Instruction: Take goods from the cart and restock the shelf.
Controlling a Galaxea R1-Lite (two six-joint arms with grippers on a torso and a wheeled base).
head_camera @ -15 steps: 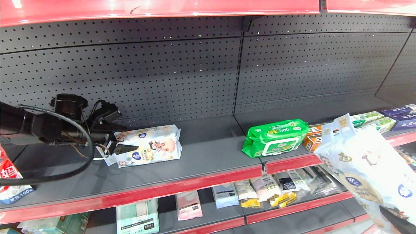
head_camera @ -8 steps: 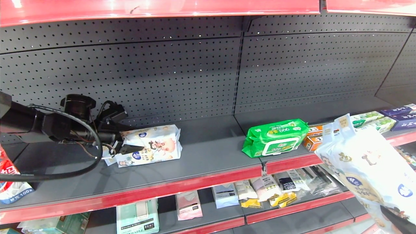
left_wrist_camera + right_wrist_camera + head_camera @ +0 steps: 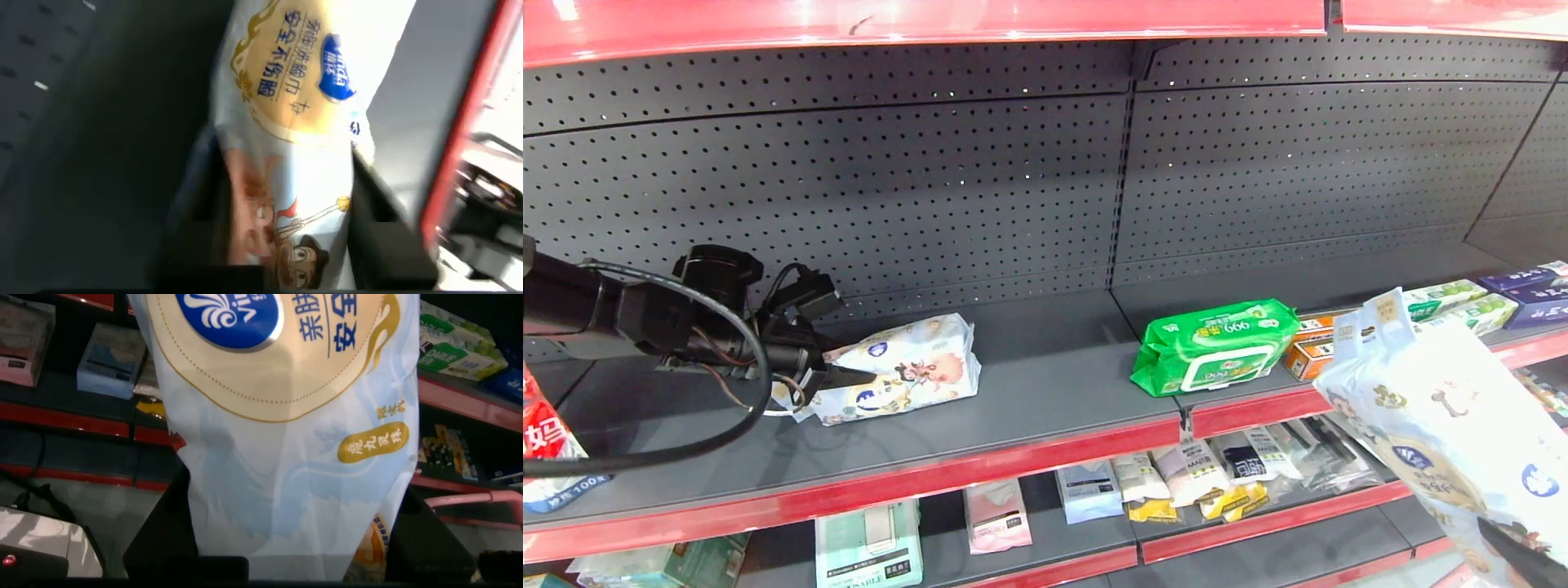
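A white wipes pack with cartoon print (image 3: 907, 367) (image 3: 294, 122) lies on the grey shelf (image 3: 1045, 392), its left end pinched narrower. My left gripper (image 3: 829, 363) (image 3: 286, 220) is shut on that left end, one finger on each side of the pack. At the lower right, in front of the shelf, my right gripper (image 3: 1515, 555) (image 3: 290, 539) is shut on the bottom of a second, larger white pack (image 3: 1437, 416) (image 3: 286, 416), which stands upright in the air.
A green wipes pack (image 3: 1213, 343) lies right of the shelf divider, with orange boxes (image 3: 1307, 351) and green-white boxes (image 3: 1462, 298) beyond it. A red pack (image 3: 543, 441) sits at the far left. Bare shelf lies between the white and green packs. Lower shelves hold several small packs.
My left gripper slid a little to the right along the shelf, and the pack in it has been squeezed at its left end. The right arm and its pack stayed put.
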